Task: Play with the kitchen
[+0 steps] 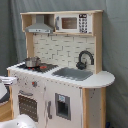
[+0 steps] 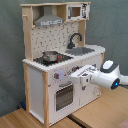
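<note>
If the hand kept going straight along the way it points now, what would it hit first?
In the second exterior view the hand points toward the kitchen, level with the knob panel above the oven door. It would probably meet that front panel first, though how near it already is stays unclear.

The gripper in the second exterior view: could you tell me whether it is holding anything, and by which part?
That cannot be told. The gripper is at the front of the kitchen, near the knobs above the oven door, but its tip blends into the white panel.
</note>
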